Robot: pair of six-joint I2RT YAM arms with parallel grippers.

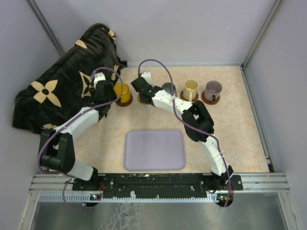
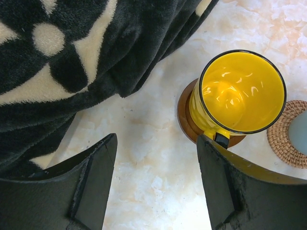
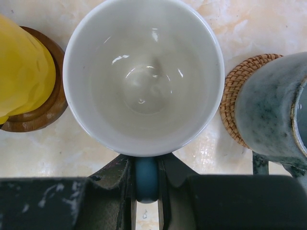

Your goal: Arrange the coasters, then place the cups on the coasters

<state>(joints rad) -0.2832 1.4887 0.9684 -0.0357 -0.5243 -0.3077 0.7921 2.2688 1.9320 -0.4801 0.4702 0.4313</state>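
My right gripper [image 3: 146,165] is shut on the light-blue handle of the cream cup [image 3: 144,72], seen from above as a white cup [image 1: 146,76] between the yellow-orange and grey-green cups. A woven coaster [image 2: 284,135] lies below it; whether the cup touches it I cannot tell. The yellow-orange cup [image 2: 242,91] stands on a dark wooden coaster [image 2: 184,112]. My left gripper [image 2: 157,143] is open just short of that cup's handle, with only table between the fingers. The grey-green cup [image 3: 268,120] sits on a woven coaster [image 3: 232,96]. The pale yellow cup [image 1: 191,88] and mauve cup [image 1: 213,89] sit on coasters.
A black blanket with cream flowers [image 1: 62,86] lies heaped at the back left, close to the left gripper. A lavender tray [image 1: 154,149] lies in front of the cup row. Metal frame posts and grey walls bound the table.
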